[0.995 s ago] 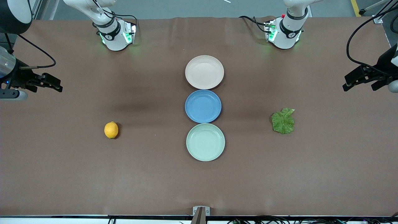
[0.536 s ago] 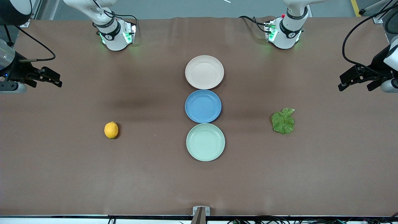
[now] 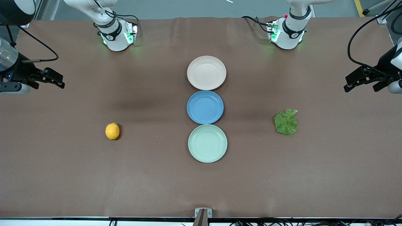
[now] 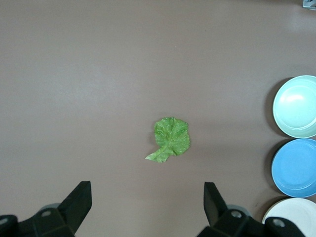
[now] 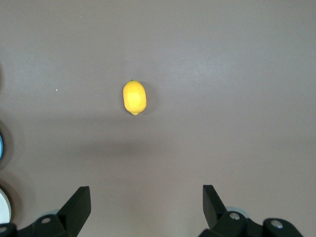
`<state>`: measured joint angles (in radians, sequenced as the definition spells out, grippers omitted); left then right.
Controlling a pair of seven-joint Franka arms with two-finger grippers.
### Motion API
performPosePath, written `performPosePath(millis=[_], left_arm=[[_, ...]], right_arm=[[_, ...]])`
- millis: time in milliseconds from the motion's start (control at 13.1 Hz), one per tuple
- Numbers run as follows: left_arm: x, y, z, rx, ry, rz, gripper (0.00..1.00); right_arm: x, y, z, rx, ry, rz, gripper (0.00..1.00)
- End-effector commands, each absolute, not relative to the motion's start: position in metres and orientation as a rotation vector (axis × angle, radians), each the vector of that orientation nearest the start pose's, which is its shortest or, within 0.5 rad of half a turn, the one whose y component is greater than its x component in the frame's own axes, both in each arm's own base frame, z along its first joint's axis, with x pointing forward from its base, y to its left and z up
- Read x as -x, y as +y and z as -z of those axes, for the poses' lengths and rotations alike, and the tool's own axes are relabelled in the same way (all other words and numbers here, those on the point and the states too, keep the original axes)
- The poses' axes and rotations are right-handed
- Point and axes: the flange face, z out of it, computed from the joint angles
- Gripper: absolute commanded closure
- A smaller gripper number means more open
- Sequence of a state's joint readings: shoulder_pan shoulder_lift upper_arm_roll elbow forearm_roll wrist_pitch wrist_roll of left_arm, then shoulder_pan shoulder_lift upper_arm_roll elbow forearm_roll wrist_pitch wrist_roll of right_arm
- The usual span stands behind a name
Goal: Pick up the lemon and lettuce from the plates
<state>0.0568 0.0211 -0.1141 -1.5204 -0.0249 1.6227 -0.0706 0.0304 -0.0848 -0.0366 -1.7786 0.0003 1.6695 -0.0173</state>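
Observation:
The lemon (image 3: 112, 131) lies on the bare brown table toward the right arm's end, not on a plate; it also shows in the right wrist view (image 5: 134, 97). The lettuce (image 3: 286, 122) lies flat on the table toward the left arm's end, also seen in the left wrist view (image 4: 170, 139). The beige-pink plate (image 3: 206, 72) and the mint plate (image 3: 207, 143) are both empty. My right gripper (image 3: 58, 81) is open and empty, up over the right arm's end of the table (image 5: 146, 205). My left gripper (image 3: 361, 88) is open and empty over the left arm's end (image 4: 147, 205).
An empty blue plate (image 3: 205, 107) sits between the two pale plates, the three in a touching row down the table's middle. The arm bases stand along the table edge farthest from the camera. A small bracket (image 3: 203, 213) sits at the nearest edge.
Both grippers have drifted slightly at the table's ends: the left first toward the middle, then a little back; the right first away from the front camera, then a little toward the middle. Lemon, lettuce and plates have not moved.

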Motion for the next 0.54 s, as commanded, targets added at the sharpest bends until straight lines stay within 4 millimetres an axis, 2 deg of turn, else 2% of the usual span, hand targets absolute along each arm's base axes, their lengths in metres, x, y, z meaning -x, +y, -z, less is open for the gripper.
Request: performPosePath(millis=[0, 153, 459], left_arm=[[-0.5593, -0.0382, -0.6469, 3.18, 0.006, 0.153, 0.0], [-0.5586, -0.034, -0.6471, 3.181, -0.003, 0.153, 0.0], [-0.5541, -0.0425, -0.6495, 3.181, 0.016, 0.157, 0.0]], right_arm=[[-0.5226, -0.0026, -0.5818, 3.153, -0.033, -0.015, 0.0], [-0.5241, -0.0024, -0.5825, 3.152, -0.033, 0.0, 0.0], [-0.5246, -0.0031, -0.5824, 3.15, -0.032, 0.007, 0.0]])
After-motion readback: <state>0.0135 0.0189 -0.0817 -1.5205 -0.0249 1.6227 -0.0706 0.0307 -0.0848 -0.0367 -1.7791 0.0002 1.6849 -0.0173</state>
